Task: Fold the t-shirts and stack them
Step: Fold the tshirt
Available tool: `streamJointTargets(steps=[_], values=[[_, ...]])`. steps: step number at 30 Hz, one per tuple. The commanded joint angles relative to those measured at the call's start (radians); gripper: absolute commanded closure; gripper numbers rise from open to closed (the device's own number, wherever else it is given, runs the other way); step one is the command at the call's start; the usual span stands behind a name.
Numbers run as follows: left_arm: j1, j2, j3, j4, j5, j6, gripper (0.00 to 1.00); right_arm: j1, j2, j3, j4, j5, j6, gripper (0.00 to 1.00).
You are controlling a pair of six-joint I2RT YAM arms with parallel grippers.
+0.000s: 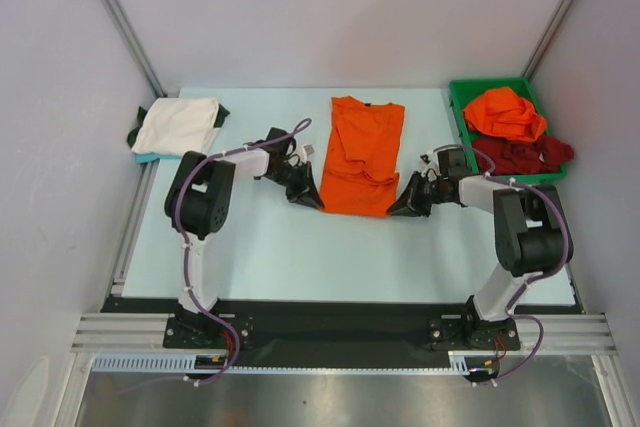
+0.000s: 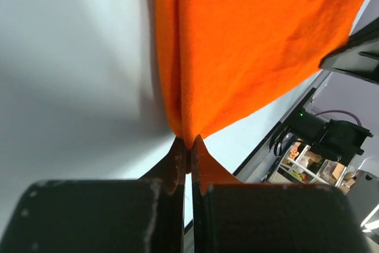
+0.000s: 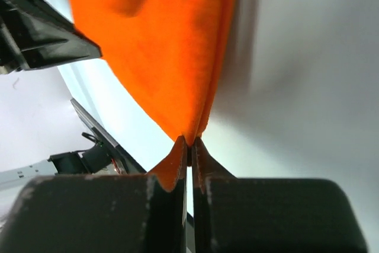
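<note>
Your left fingers (image 2: pixel 176 167) are pinching the 7 o'clock hem corner of the bright orange cloth t-shirt (image 1: pixel 365 152) lying flat on the surface (image 1: pixel 270 247). Your right fingers (image 3: pixel 173 167) are gripping its 5 o'clock corner, likely for lifting the hem evenly.

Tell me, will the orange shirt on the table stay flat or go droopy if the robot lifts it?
Probably droopy: the orange t-shirt is wrinkly, soft cloth, so its middle should sag between the left gripper and right gripper. It looks thin, so likely light. It probably won't slip, since both grippers are shut on its near corners.
</note>
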Motion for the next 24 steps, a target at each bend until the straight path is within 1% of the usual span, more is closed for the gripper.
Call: streamJointTargets(steps=[1, 5, 9, 22, 24], values=[[-0.004, -0.139, -0.016, 0.027, 0.006, 0.015, 1.0, -0.006, -0.115, 0.058, -0.091, -0.047, -0.071, 1.0], [-0.002, -0.225, -0.027, 0.03, 0.012, 0.009, 1.0, -0.013, -0.19, 0.078, -0.179, -0.061, -0.102, 1.0], [-0.002, -0.308, -0.059, 0.024, 0.032, -0.003, 1.0, -0.016, -0.257, 0.098, -0.225, -0.066, -0.13, 1.0], [-0.02, -0.463, -0.114, 0.044, 0.031, -0.04, 1.0, -0.006, -0.375, 0.184, -0.382, -0.083, -0.2, 1.0], [-0.019, -0.489, -0.12, 0.045, 0.009, -0.043, 0.99, -0.003, -0.392, 0.188, -0.397, -0.087, -0.202, 1.0]])
